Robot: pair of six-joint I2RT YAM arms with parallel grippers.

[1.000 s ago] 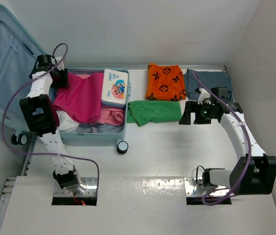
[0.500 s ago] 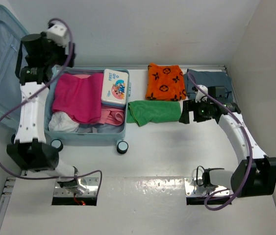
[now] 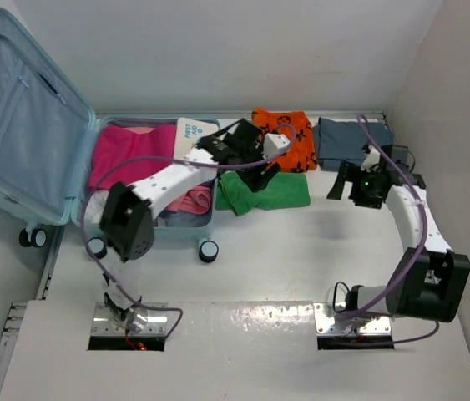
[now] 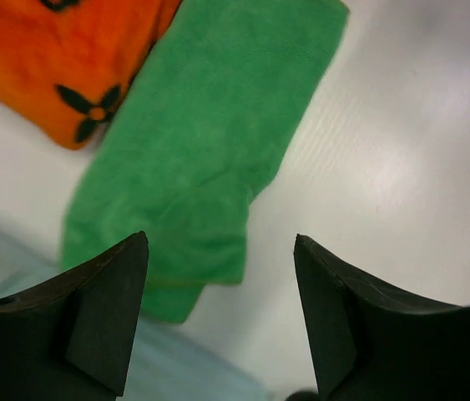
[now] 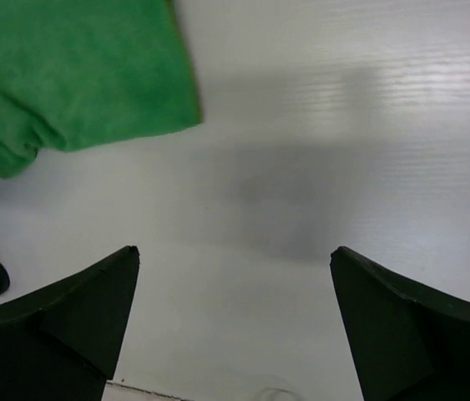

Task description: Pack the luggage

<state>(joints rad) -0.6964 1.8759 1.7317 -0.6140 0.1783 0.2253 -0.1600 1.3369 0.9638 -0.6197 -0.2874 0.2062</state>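
Luggage (image 3: 17, 125) open far-left; L gripper (image 4: 219, 242) wide above green cloth (image 4: 201, 142), R gripper (image 5: 235, 251) wide, empty: shallow pinch may unfold cloth.

Both arms outstretched; left gripper (image 4: 222, 244), right gripper (image 5: 235, 252), jaws apart.

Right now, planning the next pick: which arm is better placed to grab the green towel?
Probably left: the left gripper hangs open over the green towel, beside the luggage; the right gripper sits off the towel's edge.
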